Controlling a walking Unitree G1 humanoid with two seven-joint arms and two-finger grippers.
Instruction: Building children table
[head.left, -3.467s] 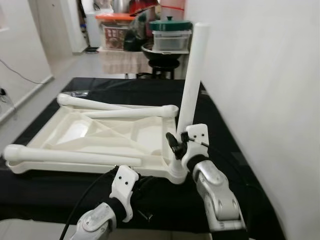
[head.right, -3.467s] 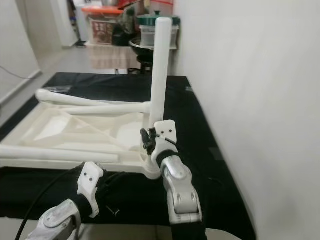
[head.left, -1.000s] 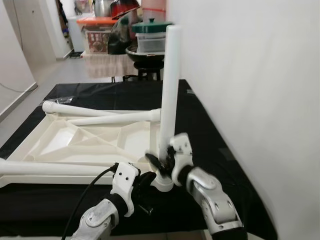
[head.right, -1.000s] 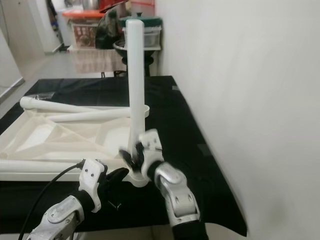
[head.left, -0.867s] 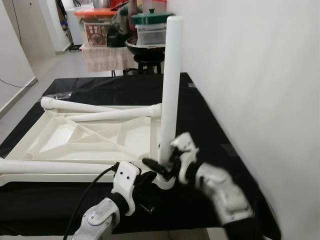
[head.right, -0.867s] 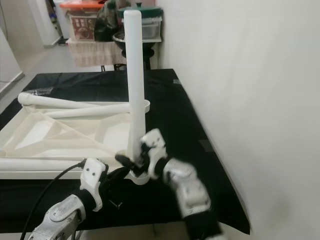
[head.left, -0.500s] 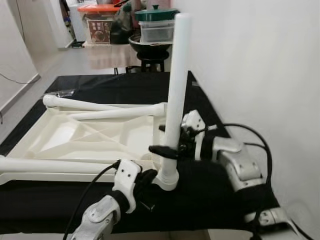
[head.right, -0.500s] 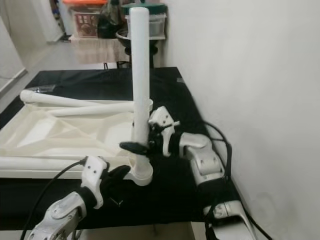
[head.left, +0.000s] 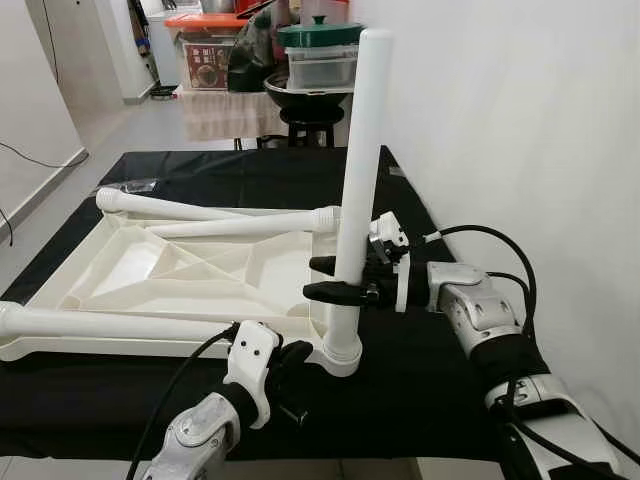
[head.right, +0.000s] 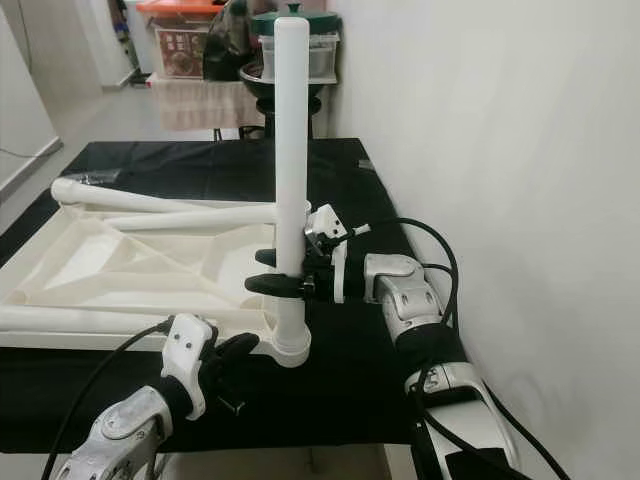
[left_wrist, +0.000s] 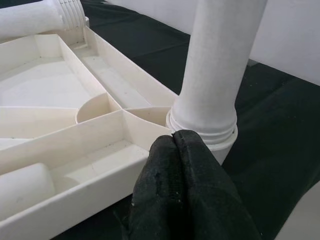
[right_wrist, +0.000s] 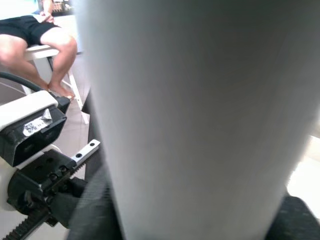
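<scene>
On the black table (head.left: 420, 400), right tool (head.left: 335, 278) clasps upright leg (head.left: 358, 150).

The upright leg (head.left: 357, 180) was plain white, like the upturned tabletop (head.left: 190, 275) beside it, both cream-toned against the black cloth (head.left: 420, 380) (unpatterned). Behind the cloth, a green-lidded pot (head.left: 320, 35) and an orange-lidded box (head.left: 205, 50).
</scene>
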